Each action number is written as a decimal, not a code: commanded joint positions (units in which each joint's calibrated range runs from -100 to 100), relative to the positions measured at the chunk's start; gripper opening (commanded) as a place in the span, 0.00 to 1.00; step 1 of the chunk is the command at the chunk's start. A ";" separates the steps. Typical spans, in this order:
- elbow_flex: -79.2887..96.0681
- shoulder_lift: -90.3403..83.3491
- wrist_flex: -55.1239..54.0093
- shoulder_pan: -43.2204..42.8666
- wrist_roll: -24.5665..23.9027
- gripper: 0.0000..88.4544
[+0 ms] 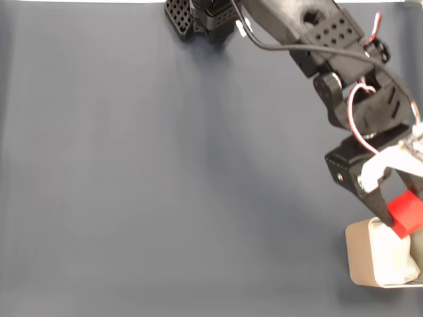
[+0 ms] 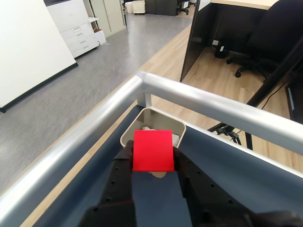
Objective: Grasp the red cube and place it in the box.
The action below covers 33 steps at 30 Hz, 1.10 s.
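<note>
**Cube carried over the box, release pending**

While the red cube hangs pinched in the hand, the step in hand looks like the final placement: the arm reaches out to the counter's bottom right corner in the fixed view, where the box sits hard against the edge. To do this well, I judge the hand should come in further over the white padding so the cube is inside the walls on every side, then drop lower before letting go, since a release from height onto lumpy padding could let the cube bounce or roll out over the thin rim. In the fixed view the cube overlaps the box's near wall rather than its middle, so a small shift inward seems wise.

The hand is clenched on the cube: in the wrist view the red cube sits squarely between the two black fingers, which press its left and right faces with no gap showing. The jaws are parted only as wide as the cube itself. Beyond it, the box lies in the counter's corner beside the metal rails, its opening facing up and partly hidden behind the cube.
</note>
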 commanded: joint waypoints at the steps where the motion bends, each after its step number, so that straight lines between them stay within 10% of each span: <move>1: -7.52 2.54 0.30 0.68 0.15 0.00; 33: -20.93 17.71 -0.52 1.10 2.15 0.00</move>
